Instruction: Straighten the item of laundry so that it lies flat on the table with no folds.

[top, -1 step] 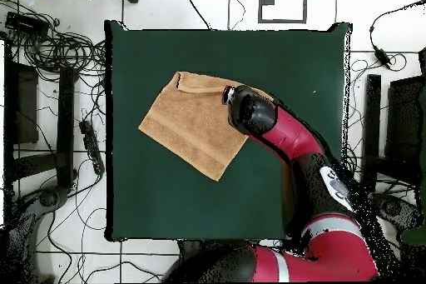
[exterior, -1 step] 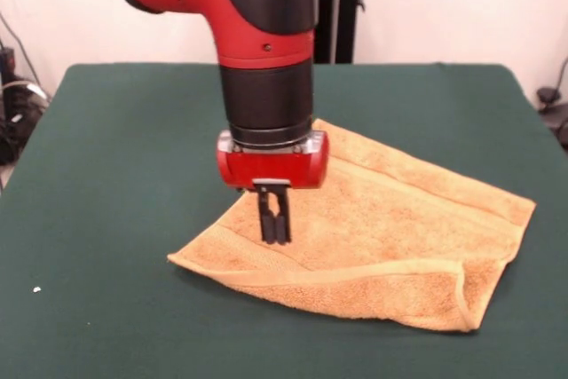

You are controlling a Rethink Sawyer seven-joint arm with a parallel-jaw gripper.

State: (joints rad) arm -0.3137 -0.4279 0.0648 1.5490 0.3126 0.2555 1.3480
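Note:
The golden-orange towel [exterior, -1 step: 382, 228] lies on the green table [exterior, -1 step: 106, 175], right of the middle in the front view. It is doubled over, with a folded edge along its near side and a turned-up corner at the near right. My gripper [exterior, -1 step: 275, 239] hangs over the towel's left part with its black fingers pressed together, shut. The tips are at or just above the cloth, and no cloth looks lifted. In the overhead view the towel [top, -1 step: 193, 122] sits skewed on the table [top, -1 step: 291, 64], and the arm's wrist [top, -1 step: 250, 110] covers its right corner and hides the gripper.
The red and black arm [top, -1 step: 299, 151] reaches over the table from the bottom right of the overhead view. Cables and black stands [top, -1 step: 62, 122] crowd the floor beside the table. A small white speck [exterior, -1 step: 36, 289] lies near the table's front left.

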